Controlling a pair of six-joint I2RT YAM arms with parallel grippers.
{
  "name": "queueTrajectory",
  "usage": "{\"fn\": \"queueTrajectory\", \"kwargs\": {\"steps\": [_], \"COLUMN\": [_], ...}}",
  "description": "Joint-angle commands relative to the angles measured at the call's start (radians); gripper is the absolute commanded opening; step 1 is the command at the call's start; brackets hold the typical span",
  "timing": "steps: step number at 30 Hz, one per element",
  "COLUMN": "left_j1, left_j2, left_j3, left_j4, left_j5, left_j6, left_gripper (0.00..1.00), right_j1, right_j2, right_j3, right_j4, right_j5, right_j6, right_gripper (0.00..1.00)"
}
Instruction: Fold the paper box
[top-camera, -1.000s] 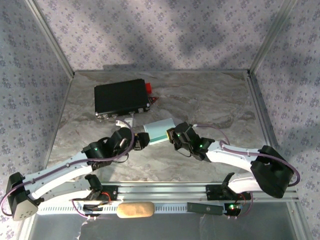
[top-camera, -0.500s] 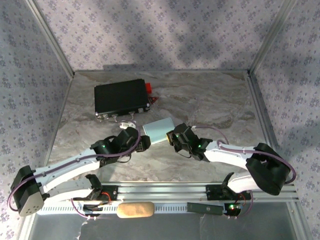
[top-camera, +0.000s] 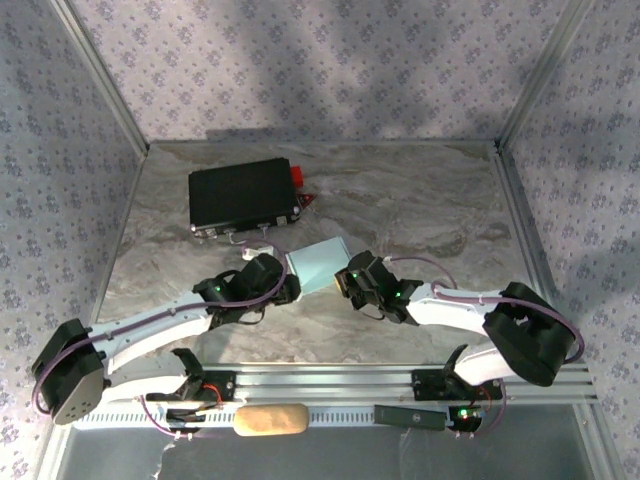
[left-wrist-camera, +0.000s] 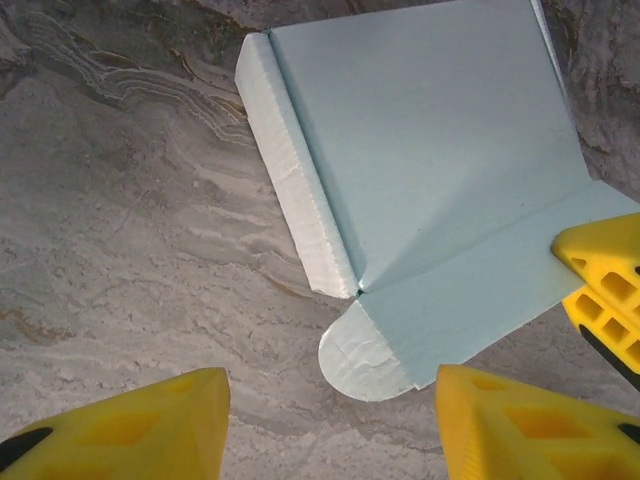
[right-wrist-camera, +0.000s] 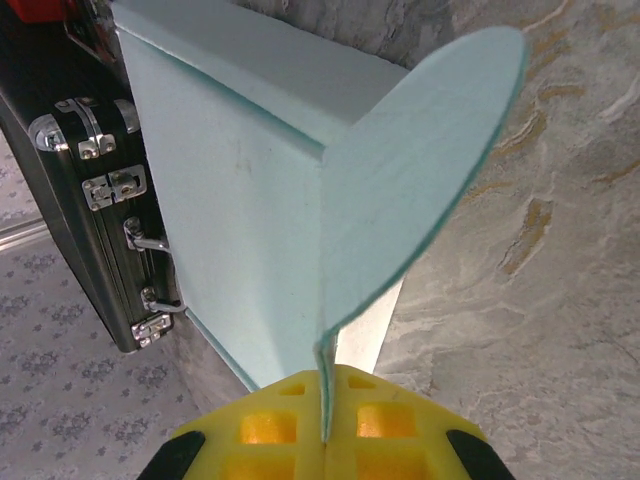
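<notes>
Top external view: the paper box (top-camera: 318, 262) lies on the marbled table (top-camera: 430, 200) just below centre frame, between the two grippers and to the lower right of the black case (top-camera: 243, 195). The left gripper (top-camera: 287, 284) sits at the box's lower-left end, and the right gripper (top-camera: 347, 277) is at its lower-right edge.

Left wrist view: the left gripper (left-wrist-camera: 325, 425) is released, its yellow fingers (left-wrist-camera: 130, 425) standing apart along the bottom edge with nothing between them. The box (left-wrist-camera: 430, 150) occupies the upper right, with a side wall (left-wrist-camera: 295, 180) raised on its left and a rounded flap (left-wrist-camera: 365, 350) reaching toward lower centre.

Right wrist view: the right gripper (right-wrist-camera: 325, 430) is clenched on the thin edge of the rounded flap (right-wrist-camera: 420, 170), which stands on edge out of the pads. The box body (right-wrist-camera: 230, 200) rises centre-left, and the case's latches (right-wrist-camera: 95, 160) show at the left edge.
</notes>
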Motion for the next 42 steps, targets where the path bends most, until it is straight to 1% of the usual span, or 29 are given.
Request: {"fn": "queueTrajectory", "kwargs": {"steps": [1, 6, 10, 13, 16, 18, 20, 22, 23, 26, 28, 29, 31, 33, 36, 38, 42], "left_j1": [0.015, 0.027, 0.037, 0.062, 0.088, 0.104, 0.128, 0.163, 0.177, 0.216, 0.231, 0.234, 0.238, 0.24, 0.244, 0.245, 0.245], "left_j2": [0.013, 0.041, 0.063, 0.078, 0.093, 0.107, 0.119, 0.125, 0.126, 0.14, 0.16, 0.171, 0.206, 0.247, 0.29, 0.309, 0.314], "left_j3": [-0.001, -0.001, 0.008, 0.006, 0.008, 0.012, 0.012, -0.006, -0.017, -0.037, -0.046, -0.046, -0.039, -0.026, -0.027, -0.036, -0.063], "left_j4": [0.042, 0.06, 0.064, 0.084, 0.113, 0.128, 0.135, 0.169, 0.19, 0.236, 0.28, 0.294, 0.316, 0.315, 0.356, 0.393, 0.443], "left_j5": [0.024, 0.04, 0.045, 0.074, 0.113, 0.142, 0.169, 0.214, 0.237, 0.288, 0.323, 0.335, 0.353, 0.363, 0.374, 0.382, 0.384], "left_j6": [-0.006, 0.0, 0.011, 0.016, 0.03, 0.048, 0.065, 0.075, 0.078, 0.091, 0.096, 0.098, 0.103, 0.104, 0.094, 0.084, 0.067], "left_gripper": [0.56, 0.55, 0.55, 0.55, 0.54, 0.53, 0.53, 0.52, 0.52, 0.51, 0.49, 0.47, 0.44, 0.41, 0.4, 0.4, 0.38], "right_j1": [-0.007, -0.014, -0.016, -0.018, -0.024, -0.043, -0.076, -0.125, -0.151, -0.32, -0.46, -0.521, -0.618, -0.668, -0.688, -0.688, -0.692], "right_j2": [0.022, 0.025, 0.008, -0.042, -0.139, -0.224, -0.329, -0.443, -0.484, -0.554, -0.542, -0.521, -0.446, -0.354, -0.221, -0.171, -0.125], "right_j3": [-0.028, -0.036, -0.039, -0.022, -0.018, -0.034, -0.062, -0.089, -0.097, -0.104, -0.096, -0.093, -0.078, -0.049, -0.004, 0.002, -0.015], "right_j4": [-0.062, -0.07, -0.067, -0.141, -0.247, -0.288, -0.318, -0.358, -0.366, -0.411, -0.404, -0.383, -0.342, -0.309, -0.252, -0.218, -0.141], "right_j5": [-0.002, -0.016, -0.022, -0.004, 0.033, 0.056, 0.071, 0.05, 0.02, -0.127, -0.265, -0.334, -0.471, -0.564, -0.654, -0.659, -0.665], "right_j6": [-0.036, -0.035, -0.049, -0.093, -0.174, -0.234, -0.348, -0.483, -0.547, -0.752, -0.866, -0.9, -0.954, -0.991, -1.033, -1.048, -1.057], "right_gripper": [0.02, 0.08, 0.22, 0.35, 0.48, 0.56, 0.62, 0.68, 0.69, 0.69, 0.68, 0.68, 0.68, 0.67, 0.63, 0.61, 0.61]}}
